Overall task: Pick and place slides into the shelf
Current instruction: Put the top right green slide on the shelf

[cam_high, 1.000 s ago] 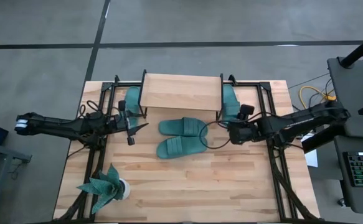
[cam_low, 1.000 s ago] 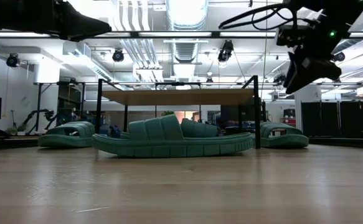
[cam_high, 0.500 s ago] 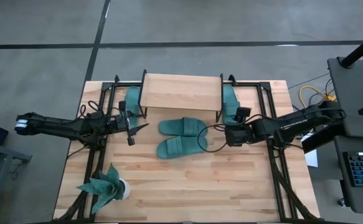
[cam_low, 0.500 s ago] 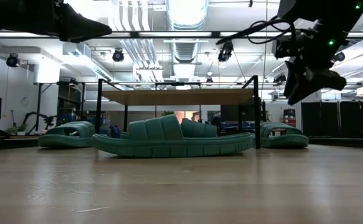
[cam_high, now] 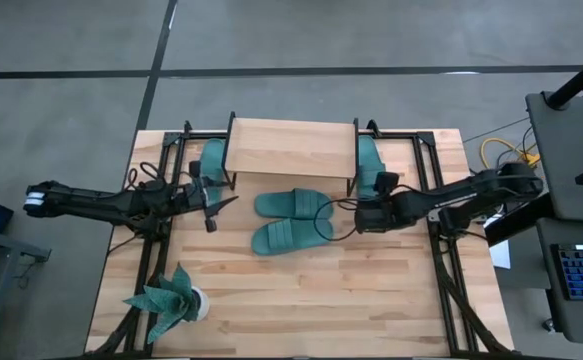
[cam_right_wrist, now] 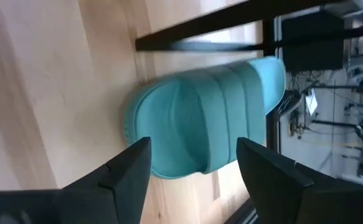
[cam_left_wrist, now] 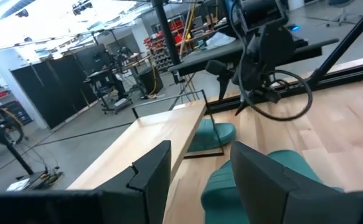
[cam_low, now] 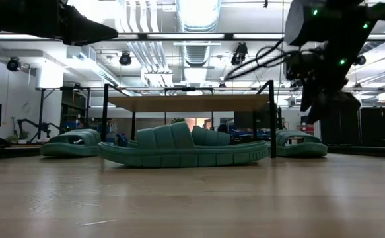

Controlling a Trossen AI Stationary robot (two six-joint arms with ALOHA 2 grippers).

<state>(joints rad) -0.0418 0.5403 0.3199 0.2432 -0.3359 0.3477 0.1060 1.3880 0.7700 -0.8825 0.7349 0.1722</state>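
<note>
Right gripper (cam_high: 373,195) is above the table at the right end of the two middle slides, fingers (cam_right_wrist: 130,168) spread wide, empty; its wrist view looks down on a slide (cam_right_wrist: 200,121) lying by a black shelf leg. I read this as lining up for a pick. To do it well: centre the jaws across the strap or the sole edge, come straight down, close only once both fingers bracket the rubber, and keep clear of the neighbouring slide so it doesn't get dragged. Left gripper (cam_high: 221,204) waits above the table just left of the shelf (cam_high: 291,147), fingers (cam_left_wrist: 153,171) partly open, nothing between them. Slides: four matching teal rubber sandals, wide ribbed strap, oblong sole. Two lie side by side and touching in mid-table in front of the shelf, upper one (cam_high: 293,204) and lower one (cam_high: 291,235). One (cam_high: 211,158) sits at the shelf's left end, one (cam_high: 369,160) at its right end, both just outside its legs. Shelf is a light plank on thin black legs at the table's far edge. Rubber looks soft, so a pinch will likely flex it.
</note>
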